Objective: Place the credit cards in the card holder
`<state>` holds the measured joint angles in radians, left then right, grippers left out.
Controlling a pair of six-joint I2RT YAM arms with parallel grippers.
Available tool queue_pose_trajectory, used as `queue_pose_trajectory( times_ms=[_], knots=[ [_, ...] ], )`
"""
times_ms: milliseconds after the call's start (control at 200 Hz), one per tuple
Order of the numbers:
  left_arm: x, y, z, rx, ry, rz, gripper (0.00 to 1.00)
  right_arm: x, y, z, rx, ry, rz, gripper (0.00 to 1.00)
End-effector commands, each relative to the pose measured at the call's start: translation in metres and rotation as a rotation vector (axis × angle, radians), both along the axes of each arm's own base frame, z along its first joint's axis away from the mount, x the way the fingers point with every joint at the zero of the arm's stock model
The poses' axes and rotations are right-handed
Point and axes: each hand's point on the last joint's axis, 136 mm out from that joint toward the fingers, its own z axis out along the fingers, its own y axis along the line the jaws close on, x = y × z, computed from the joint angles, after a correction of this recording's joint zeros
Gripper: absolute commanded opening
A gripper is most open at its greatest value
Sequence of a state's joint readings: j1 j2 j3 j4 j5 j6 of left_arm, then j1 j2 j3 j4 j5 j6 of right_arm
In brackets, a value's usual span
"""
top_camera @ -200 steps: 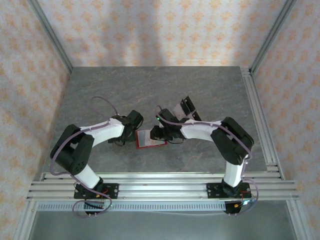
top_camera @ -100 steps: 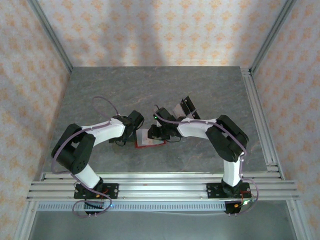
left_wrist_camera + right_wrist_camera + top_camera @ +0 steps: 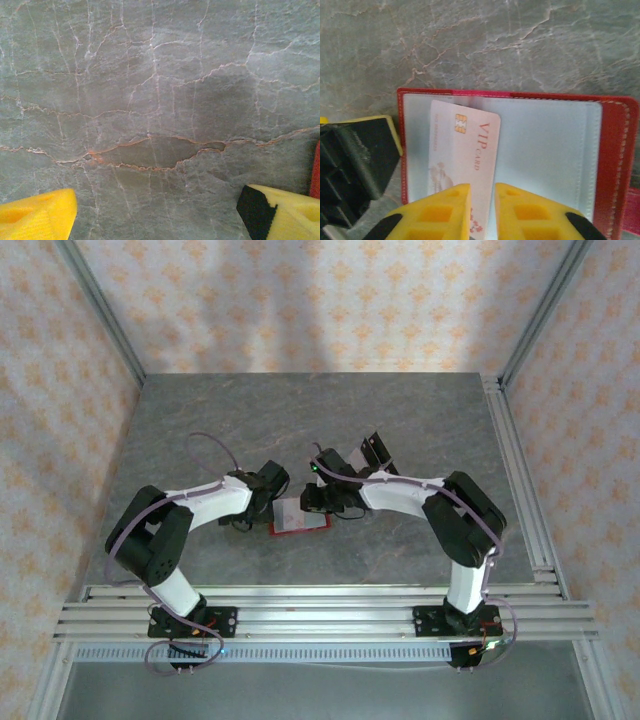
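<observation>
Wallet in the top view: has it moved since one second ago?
No. The wallet keeps the same place between the two grippers.

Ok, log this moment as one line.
right gripper: jaws nearly closed over credit card | credit card: on open card holder | left gripper: jaws open over table

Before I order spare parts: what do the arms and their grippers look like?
The left arm and right arm have white links, black joints and thin purple cables looping alongside. A green light glows near the right wrist. The left gripper and right gripper carry blocky yellow fingers with black backing.
</observation>
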<state>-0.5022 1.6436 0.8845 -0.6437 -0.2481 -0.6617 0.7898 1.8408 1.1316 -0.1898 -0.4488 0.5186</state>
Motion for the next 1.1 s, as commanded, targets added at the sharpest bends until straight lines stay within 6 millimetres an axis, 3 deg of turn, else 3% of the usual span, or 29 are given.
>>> queue_pose_trajectory(
  times_ms=[0, 340, 876, 1091],
  knots=[
    [-0.003, 0.002, -0.011, 0.028, 0.029, -0.003, 0.89, 0.005, -0.009, -0.003, -0.061, -0.009, -0.006, 0.11],
    [-0.004, 0.002, -0.014, 0.030, 0.035, -0.003, 0.88, 0.010, 0.000, -0.021, -0.076, 0.021, 0.013, 0.04],
    [-0.004, 0.000, -0.018, 0.026, 0.040, -0.007, 0.88, 0.010, 0.027, -0.024, -0.050, 0.035, 0.049, 0.02],
    [-0.002, -0.001, -0.016, 0.026, 0.038, -0.008, 0.89, 0.010, 0.011, -0.020, -0.095, 0.004, 0.039, 0.03]
  ],
)
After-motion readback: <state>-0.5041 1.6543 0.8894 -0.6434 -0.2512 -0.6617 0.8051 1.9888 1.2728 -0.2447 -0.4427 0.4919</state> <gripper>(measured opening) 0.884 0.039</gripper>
